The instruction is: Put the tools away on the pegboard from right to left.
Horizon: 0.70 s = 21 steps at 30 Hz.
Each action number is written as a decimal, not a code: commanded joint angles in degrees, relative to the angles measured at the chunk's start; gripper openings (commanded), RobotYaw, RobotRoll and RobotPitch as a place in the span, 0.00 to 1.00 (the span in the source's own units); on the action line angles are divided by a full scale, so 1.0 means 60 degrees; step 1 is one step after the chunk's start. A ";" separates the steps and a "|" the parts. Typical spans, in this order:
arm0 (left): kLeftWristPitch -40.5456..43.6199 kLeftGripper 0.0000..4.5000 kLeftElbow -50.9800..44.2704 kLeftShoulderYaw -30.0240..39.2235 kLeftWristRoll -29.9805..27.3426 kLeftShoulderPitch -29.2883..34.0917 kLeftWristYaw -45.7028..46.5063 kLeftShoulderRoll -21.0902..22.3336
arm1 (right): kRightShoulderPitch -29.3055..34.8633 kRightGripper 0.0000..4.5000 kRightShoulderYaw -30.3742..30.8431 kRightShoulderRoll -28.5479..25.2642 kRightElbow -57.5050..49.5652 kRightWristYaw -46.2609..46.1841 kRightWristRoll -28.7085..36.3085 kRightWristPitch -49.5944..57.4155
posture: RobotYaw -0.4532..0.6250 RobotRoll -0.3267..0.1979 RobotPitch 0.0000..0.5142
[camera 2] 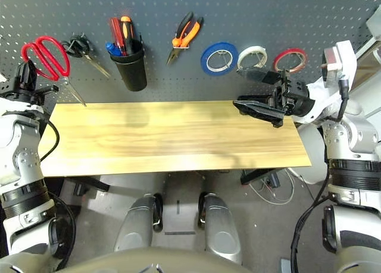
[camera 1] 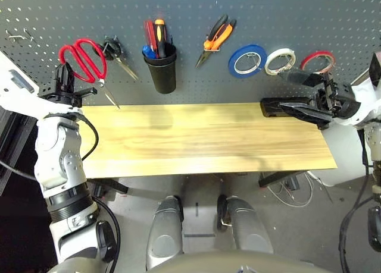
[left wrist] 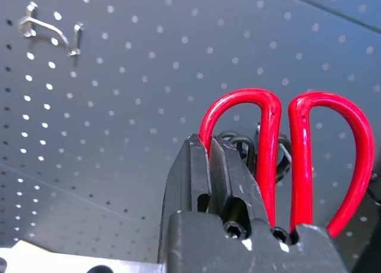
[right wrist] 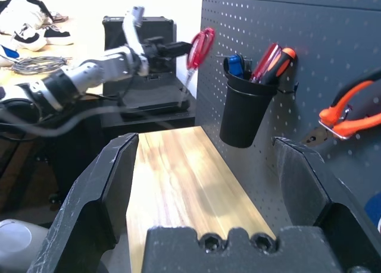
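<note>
The red-handled scissors [camera 1: 83, 60] are the last tool to hang: red tape ring [camera 1: 317, 61], orange-handled pliers [camera 1: 215, 38] and red-handled screwdriver [camera 1: 150, 36] in the black cup [camera 1: 161, 68] are already on the pegboard [camera 1: 196, 11]. The left pincer [camera 1: 64, 81] is clamped on one handle loop, holding the scissors up near the board, blades down. Next, I judge, a loop must go over a hook about where the scissors are held now. Black-handled scissors [camera 1: 117, 54] hang close beside and could be bumped. The right pincer [camera 1: 296, 94] is wide open, holding nothing, over the table [camera 1: 202, 139].
</note>
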 commanded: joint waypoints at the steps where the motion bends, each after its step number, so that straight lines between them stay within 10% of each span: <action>1: -0.0706 0.00 0.0933 -0.0208 0.0217 -0.0331 -0.0007 -0.0085 | 0.0172 1.00 -0.0127 -0.0032 -0.0339 -0.0101 0.0107 0.0103 | 0.33 0.62 0.16; 10: -0.1152 0.00 0.2690 -0.0482 0.0400 -0.0832 0.0352 -0.0241 | 0.0451 1.00 -0.0140 0.0141 -0.0701 -0.0504 0.0120 0.0079 | 0.31 0.62 0.15; 21: -0.0785 0.97 0.2231 -0.1668 0.1175 0.1581 -0.0643 -0.0018 | 0.0698 1.00 0.0363 0.1227 0.0091 -0.2153 -0.1159 -0.0774 | 0.33 0.62 0.16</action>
